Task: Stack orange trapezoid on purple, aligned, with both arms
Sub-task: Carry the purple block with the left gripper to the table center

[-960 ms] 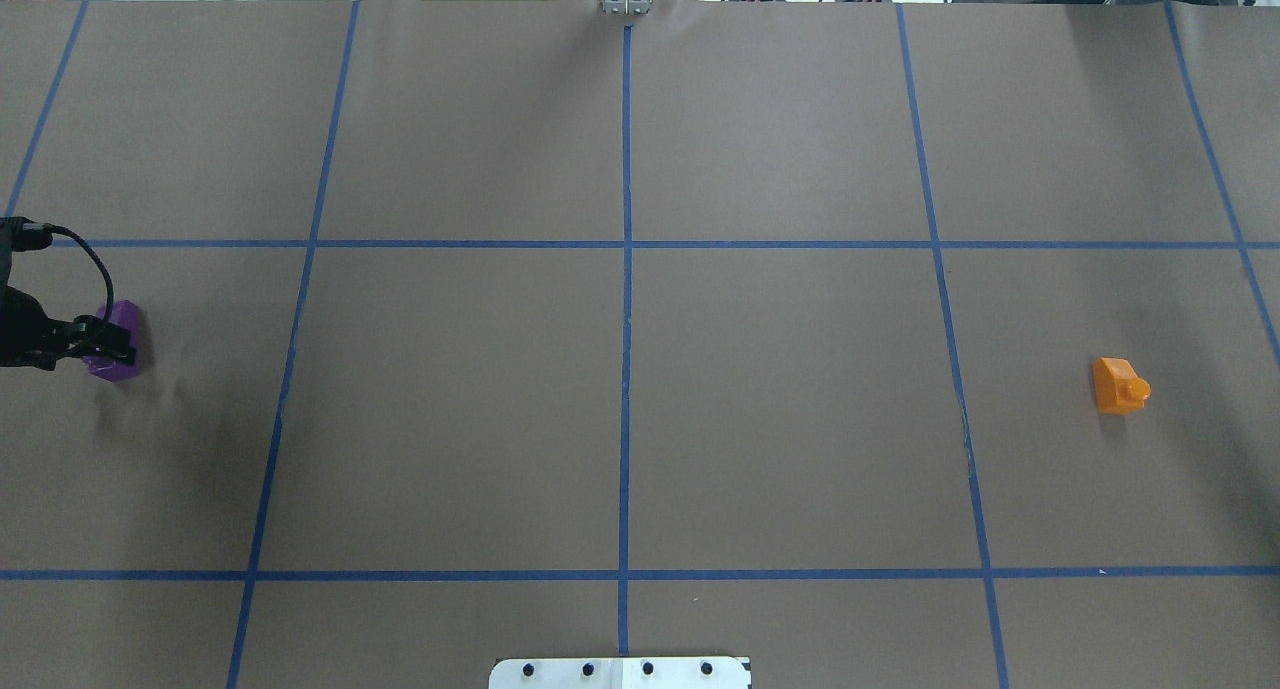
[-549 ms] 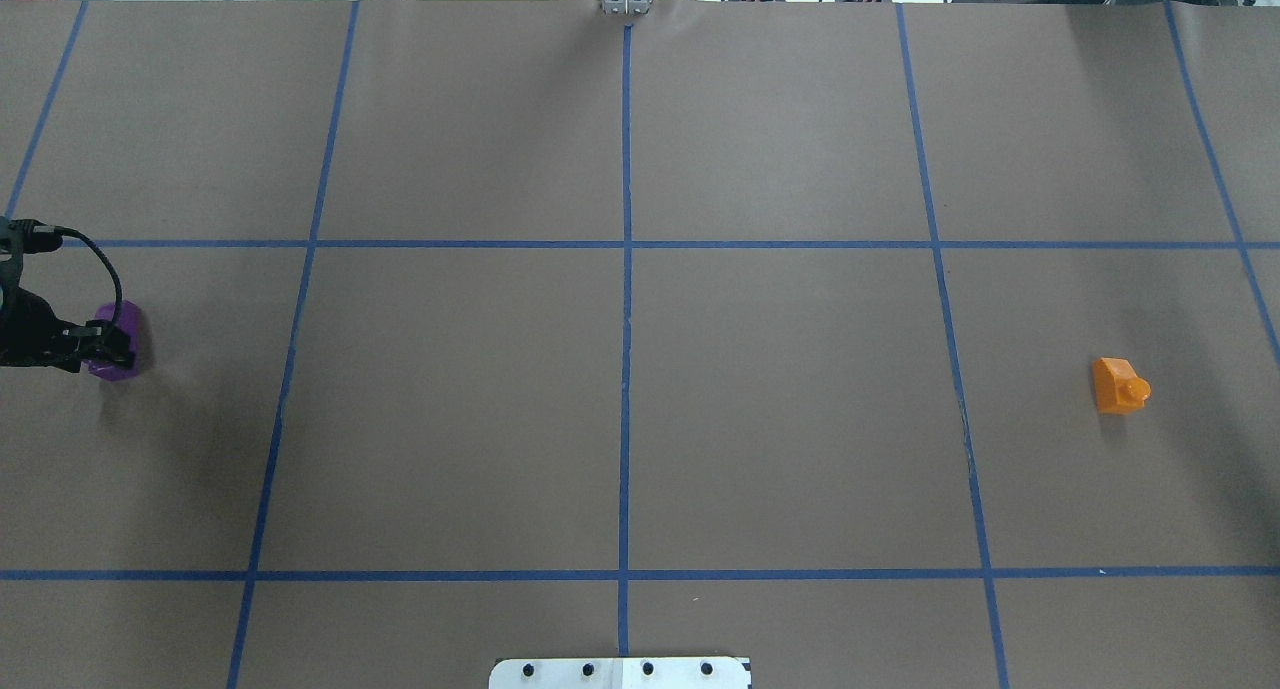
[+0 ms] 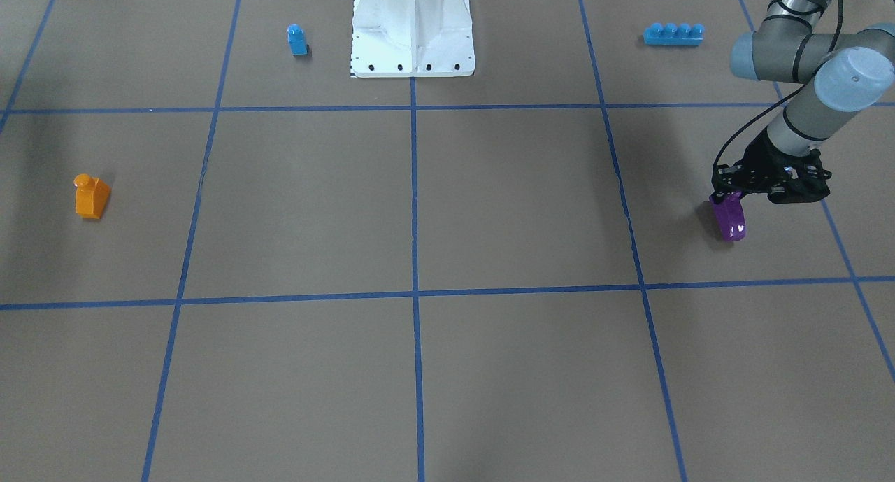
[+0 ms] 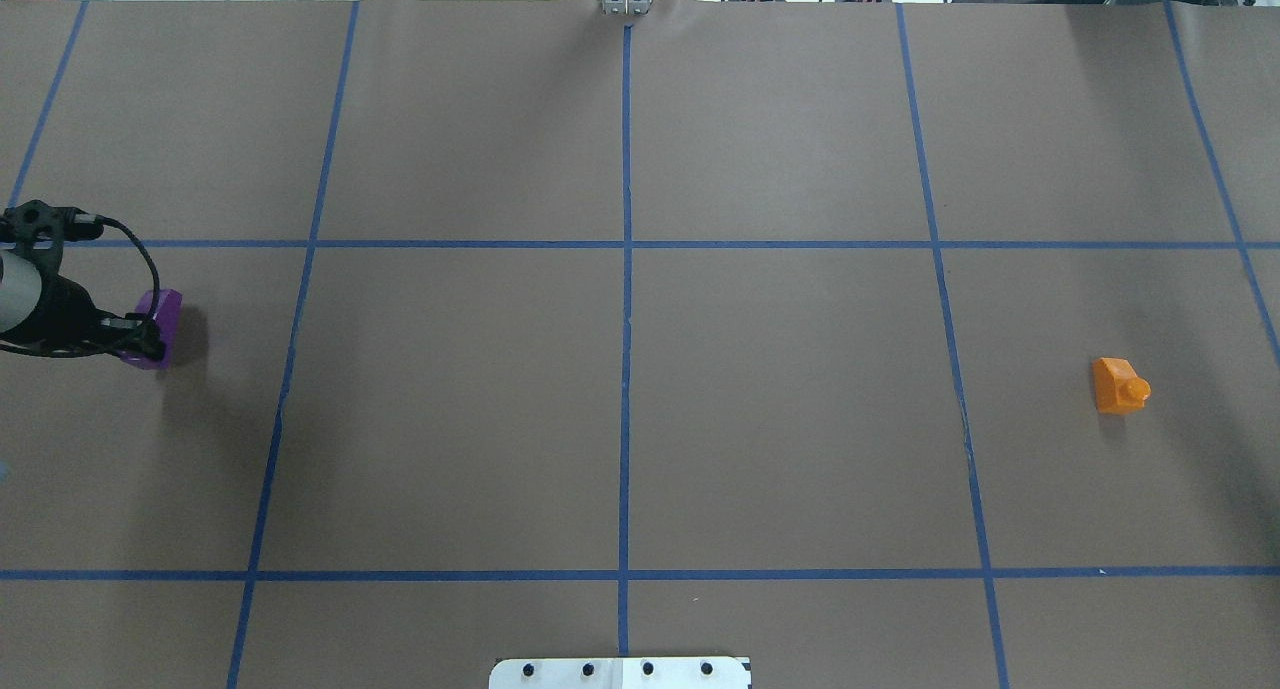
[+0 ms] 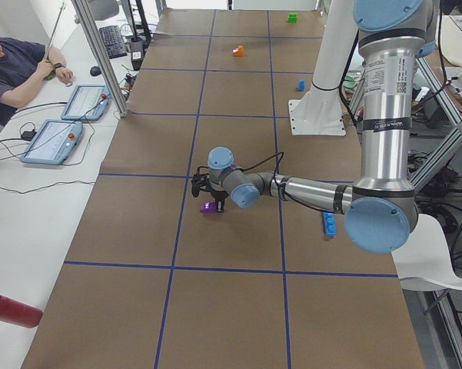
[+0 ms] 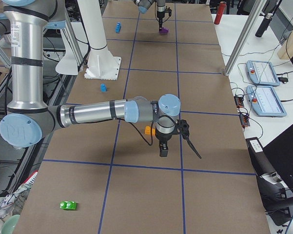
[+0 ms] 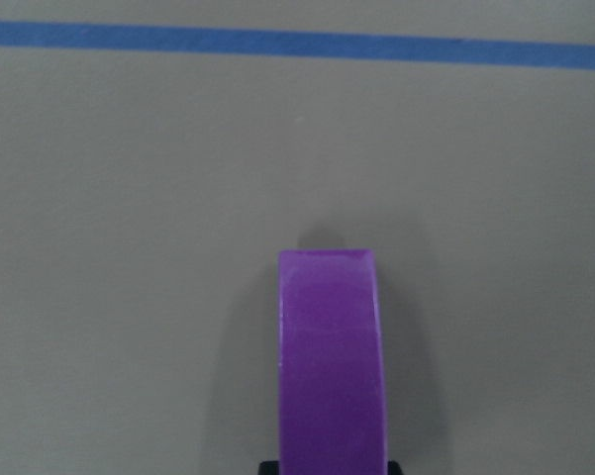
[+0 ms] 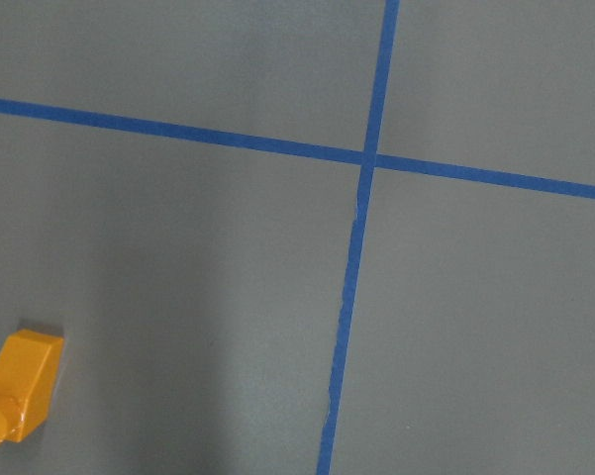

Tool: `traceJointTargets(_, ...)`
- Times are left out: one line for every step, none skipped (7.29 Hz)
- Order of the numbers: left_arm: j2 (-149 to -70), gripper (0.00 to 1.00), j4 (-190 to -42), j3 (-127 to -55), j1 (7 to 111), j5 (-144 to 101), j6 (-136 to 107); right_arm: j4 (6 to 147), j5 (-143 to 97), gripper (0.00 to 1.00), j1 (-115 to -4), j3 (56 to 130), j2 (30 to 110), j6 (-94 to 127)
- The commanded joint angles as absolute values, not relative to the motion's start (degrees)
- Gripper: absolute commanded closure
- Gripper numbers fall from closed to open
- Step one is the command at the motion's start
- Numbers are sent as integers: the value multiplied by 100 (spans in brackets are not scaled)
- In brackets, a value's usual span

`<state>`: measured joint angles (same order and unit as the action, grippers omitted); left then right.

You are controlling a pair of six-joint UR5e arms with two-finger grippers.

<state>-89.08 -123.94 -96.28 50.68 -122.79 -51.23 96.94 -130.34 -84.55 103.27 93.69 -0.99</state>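
Note:
My left gripper (image 4: 143,343) is shut on the purple brick (image 4: 160,326) at the table's far left and holds it low over the brown paper. The brick also shows in the front view (image 3: 731,221), the left wrist view (image 7: 329,356) and the left side view (image 5: 209,206). The orange trapezoid (image 4: 1120,386) lies alone on the table at the far right, with its stud pointing sideways; it also shows in the right wrist view (image 8: 18,388). My right gripper (image 6: 163,152) hangs near the orange trapezoid (image 6: 148,130); I cannot tell whether it is open or shut.
A small blue single-stud brick (image 3: 297,40) and a long blue four-stud brick (image 3: 673,34) lie on either side of the white base plate (image 3: 412,55). A green brick (image 6: 68,205) lies near the right end. Blue tape lines cross the paper.
My left gripper has moved to the right with the purple brick in it, and the brick's angle has changed. The orange trapezoid has not moved.

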Motion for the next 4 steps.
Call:
traceJointTargets(-9436,100,-12105,-9965,4669,-12270,-5124,9694,-13034,0,-8455,10327,9369,-105)
traceJointTargets(-9909,100,-11380,-10115,4510,-12252,-5133,9694,-13034,0,-8455,10336,9369,-105)
traceJointTargets(-10575,100,-10625,-10134,4204,-12130,-5168,9694,-13034,0,-8455,10336,9369,-105)
traceJointTargets(-11313,100,-9782,-10142,3992,-11711,-5229,9694,-13034,0,-8455,10336,9369,-105)
